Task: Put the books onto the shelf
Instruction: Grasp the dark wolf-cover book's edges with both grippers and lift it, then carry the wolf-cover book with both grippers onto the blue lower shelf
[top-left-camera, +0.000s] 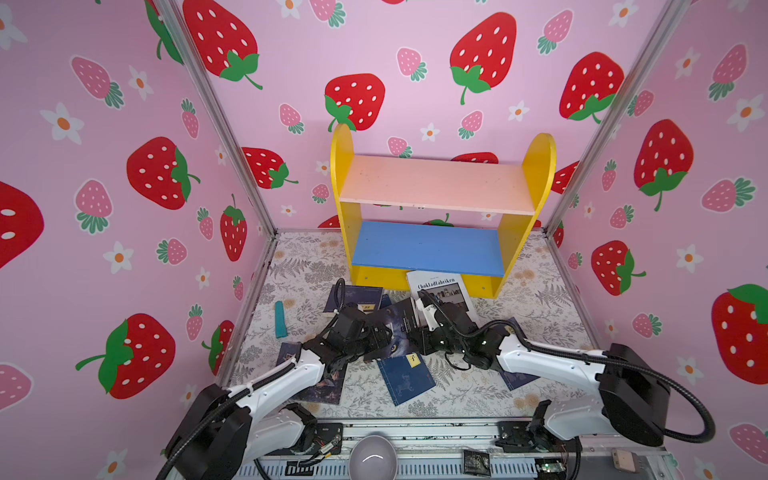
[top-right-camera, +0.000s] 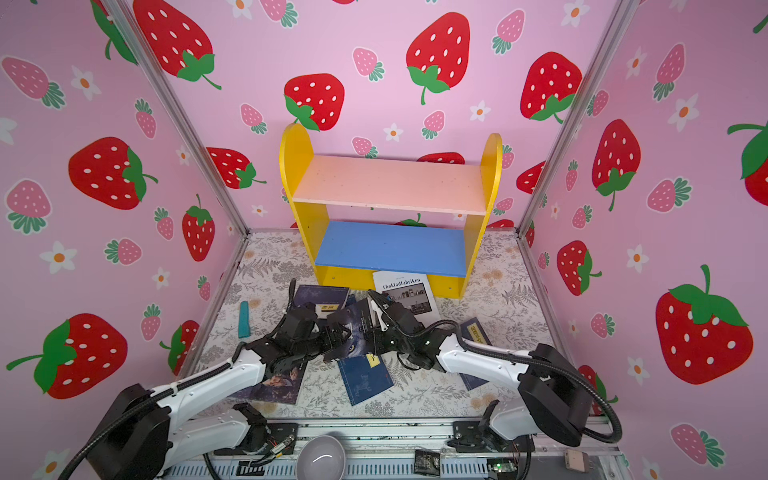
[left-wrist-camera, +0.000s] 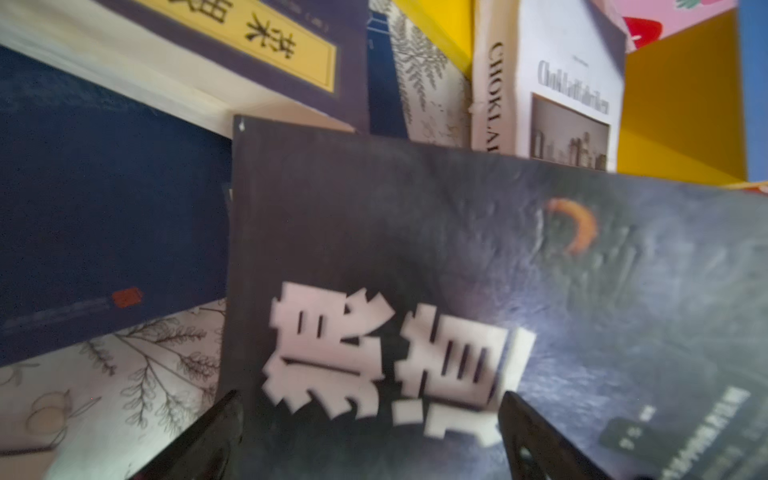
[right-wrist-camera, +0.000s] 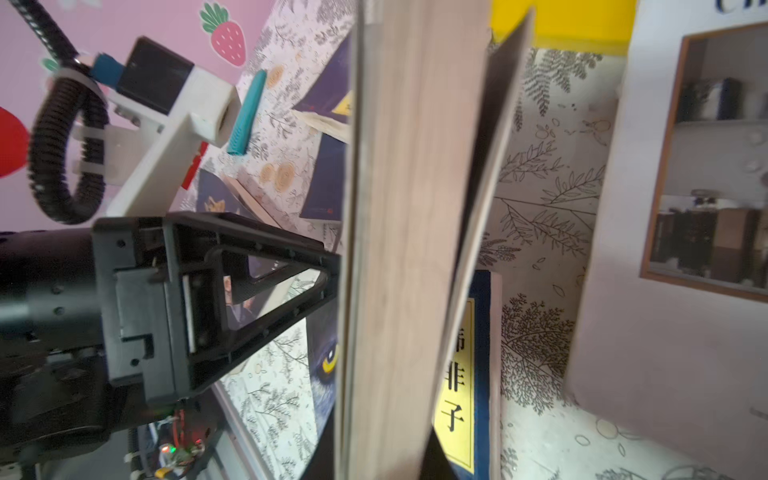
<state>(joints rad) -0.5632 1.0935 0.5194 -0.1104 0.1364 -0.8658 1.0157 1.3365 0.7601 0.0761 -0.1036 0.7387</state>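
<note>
Both boards of the shelf (top-left-camera: 436, 183) are bare, and the books (top-left-camera: 405, 378) lie scattered on the bench (top-left-camera: 540, 291) before it. The white Chokladfabriken book (top-left-camera: 440, 286) lies right at its foot, so we may knock it on the way up. The wolf-eye book (top-left-camera: 401, 322) stands on edge mid-bench; the right gripper (top-left-camera: 415, 334) is clamped on it, the left gripper (left-wrist-camera: 370, 440) spread wide at its cover. One cover (right-wrist-camera: 494, 137) hangs loose: we judge the book could splay and slip.

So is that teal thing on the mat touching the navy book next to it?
Apart. Both top views show a strip of bare floral mat between the teal thing and the navy book.
</note>
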